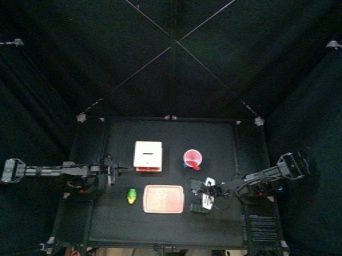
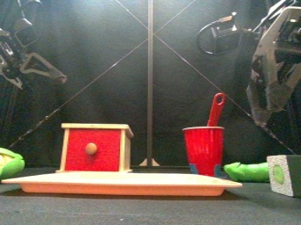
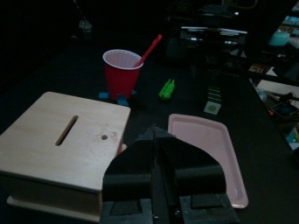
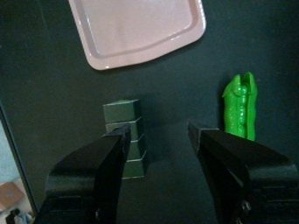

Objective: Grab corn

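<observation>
The corn (image 1: pixel 131 196), a tiny yellow cob with a green end, lies on the table just left of the pink tray (image 1: pixel 164 200). In the front view its green end (image 2: pixel 9 163) shows at the left edge. My left gripper (image 1: pixel 118 173) hangs back and left of the corn, apart from it. In the left wrist view it (image 3: pixel 158 140) hovers beside the wooden box (image 3: pixel 65 144), jaws a narrow gap apart and holding nothing; the corn is out of that view. My right gripper (image 4: pixel 158 131) stands open at the table's right side, above small grey-green blocks (image 4: pixel 126 140).
A red cup (image 2: pixel 202 149) with a red spoon stands behind the tray, right of the red-fronted wooden box (image 2: pixel 94 148). A green pod (image 4: pixel 239 105) and a grey block (image 2: pixel 282 174) lie right of the tray. Black curtains close in the table.
</observation>
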